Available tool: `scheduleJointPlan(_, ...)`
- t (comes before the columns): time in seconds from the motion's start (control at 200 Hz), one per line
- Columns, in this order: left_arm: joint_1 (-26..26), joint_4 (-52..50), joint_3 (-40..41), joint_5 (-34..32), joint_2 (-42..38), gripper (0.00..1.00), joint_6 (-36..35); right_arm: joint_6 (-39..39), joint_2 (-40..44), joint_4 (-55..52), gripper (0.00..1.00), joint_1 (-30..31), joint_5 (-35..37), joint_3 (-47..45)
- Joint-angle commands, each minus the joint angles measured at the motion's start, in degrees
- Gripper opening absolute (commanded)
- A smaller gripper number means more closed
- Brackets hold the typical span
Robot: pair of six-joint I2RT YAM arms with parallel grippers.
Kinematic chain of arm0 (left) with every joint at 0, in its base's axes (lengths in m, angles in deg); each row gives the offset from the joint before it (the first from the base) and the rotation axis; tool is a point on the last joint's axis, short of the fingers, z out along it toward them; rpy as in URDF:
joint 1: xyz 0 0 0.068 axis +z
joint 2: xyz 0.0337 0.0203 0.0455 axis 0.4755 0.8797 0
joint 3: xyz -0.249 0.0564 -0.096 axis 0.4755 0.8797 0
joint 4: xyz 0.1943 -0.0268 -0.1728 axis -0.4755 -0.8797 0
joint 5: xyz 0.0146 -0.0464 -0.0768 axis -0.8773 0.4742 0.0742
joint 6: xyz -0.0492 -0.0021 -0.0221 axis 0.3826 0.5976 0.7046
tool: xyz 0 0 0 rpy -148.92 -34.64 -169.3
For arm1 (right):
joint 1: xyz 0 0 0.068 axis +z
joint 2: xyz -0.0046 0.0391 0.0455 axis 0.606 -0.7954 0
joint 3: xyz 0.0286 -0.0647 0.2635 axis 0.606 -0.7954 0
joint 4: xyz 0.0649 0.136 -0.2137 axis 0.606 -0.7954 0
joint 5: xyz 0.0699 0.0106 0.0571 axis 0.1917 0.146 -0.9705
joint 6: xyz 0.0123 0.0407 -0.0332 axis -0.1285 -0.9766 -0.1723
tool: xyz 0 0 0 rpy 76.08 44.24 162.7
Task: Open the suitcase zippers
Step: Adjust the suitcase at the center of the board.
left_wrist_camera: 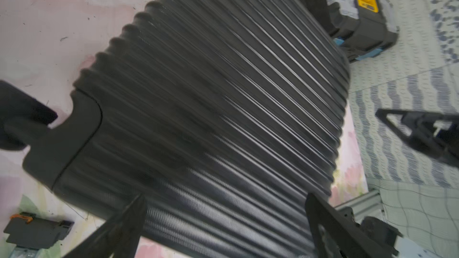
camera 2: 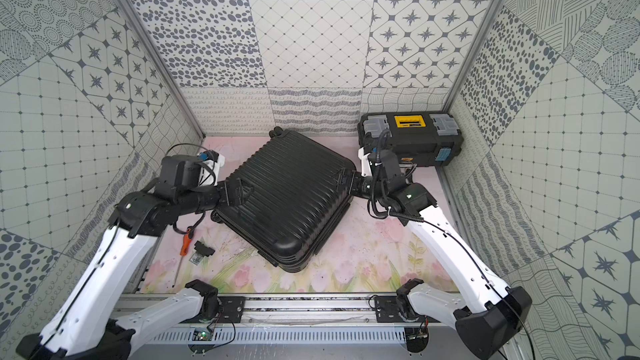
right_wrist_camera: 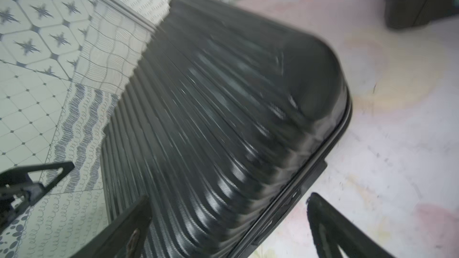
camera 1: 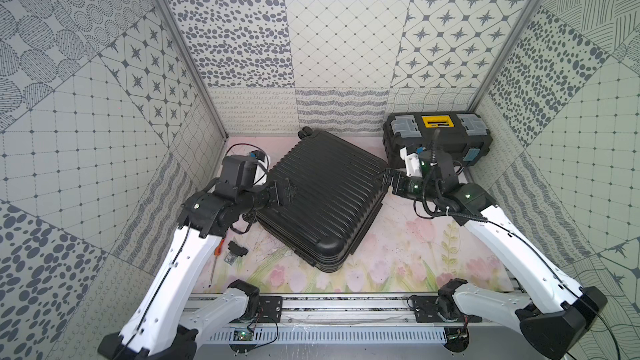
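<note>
Suitcase point(camera 1: 322, 199) lay shut on the table point(camera 1: 415, 254), left fingers point(left_wrist_camera: 119, 229) and right fingers point(right_wrist_camera: 124, 227) spread empty at opposite edges. Nudging could slide the case and bury the zipper point(right_wrist_camera: 268, 222) pulls.

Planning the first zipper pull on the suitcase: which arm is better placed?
Likely right: the right gripper hangs open at the side edge of the suitcase, zipper track between its fingers in its wrist view. The left gripper, also open, faces only ribbed shell.
</note>
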Motion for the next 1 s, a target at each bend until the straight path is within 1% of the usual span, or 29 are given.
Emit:
scheduleJointPlan(0.0, 6.86, 8.96, -5.99, -6.55, 12.6, 0.99, -4.91, -7.59, 2.63, 8.85, 0.99, 2.24, -3.82, -6.58)
scheduleJointPlan(0.04, 9.02, 8.75, -8.96, -6.93, 16.08, 0.99, -5.12, -7.7, 3.11, 9.52, 0.99, 3.55, -3.57, -8.41)
scheduleJointPlan(0.105, 10.77, 8.66, -12.97, -8.44, 20.69, 0.99, -5.57, -8.15, 3.28, 11.75, 0.99, 5.23, -5.34, -11.13)
scheduleJointPlan(0.185, 11.53, 10.74, -14.28, -10.9, 24.39, 0.99, -6.98, -8.91, 3.27, 13.33, 0.99, 6.9, -6.59, -12.05)
scheduleJointPlan(0.225, 12.45, 11.45, -14.44, -10.27, 26.44, 0.99, -7.31, -9.27, 3.15, 14.53, 0.99, 7.43, -7.24, -12.38)
scheduleJointPlan(0.27, 14.11, 11.52, -15.1, -6.15, 29.51, 0.99, -7.12, -9.42, 2.75, 15.19, 0.99, 7.61, -7.74, -12.13)
scheduleJointPlan(0.37, 16.96, 11.57, -15.83, 5.6, 36.37, 0.99, -4.79, -9.0, 0.05, 15.54, 0.99, 7.49, -9.08, -10.24)
scheduleJointPlan(0.42, 18.27, 13.29, -14.45, 12.97, 38.55, 0.99, -2.82, -9.04, -2.06, 16.57, 0.99, 7.27, -10.33, -9.07)
scheduleJointPlan(0.475, 19.19, 16.64, -11.8, 20.78, 39.24, 0.99, 0.06, -8.96, -4.79, 17.85, 0.99, 6.63, -11.94, -7.75)
scheduleJointPlan(0.54, 19.48, 21.49, -6.9, 26.4, 37.93, 0.99, 3.36, -9.06, -8.4, 18.64, 0.99, 4.71, -13.49, -6.05)
scheduleJointPlan(0.63, 19.59, 25.75, -1.59, 29.94, 34.78, 0.99, 7.03, -9.49, -13.76, 21.45, 0.99, 0.96, -16.99, -3.03)
scheduleJointPlan(0.71, 19.51, 28.55, 3.09, 32.11, 30.95, 0.99, 10.41, -7.38, -19.99, 20.44, 0.99, -2.08, -19.3, 3.85)
scheduleJointPlan(0.896, 19.45, 34.29, 16.25, 31.99, 17.66, 0.99, 18.63, -3.67, -37.6, 13.16, 0.99, -7.25, -21.06, 27.96)
scheduleJointPlan(0.926, 19.27, 36.91, 19.4, 32.6, 14.99, 0.99, 20.9, -2.11, -40.34, 10.28, 0.99, -7.75, -20.2, 33.13)
scheduleJointPlan(0.991, 17.41, 45.32, 26.66, 37.02, 8.77, 0.99, 25.24, 3.38, -45.56, 0.33, 0.99, -8.24, -16.0, 43.8)
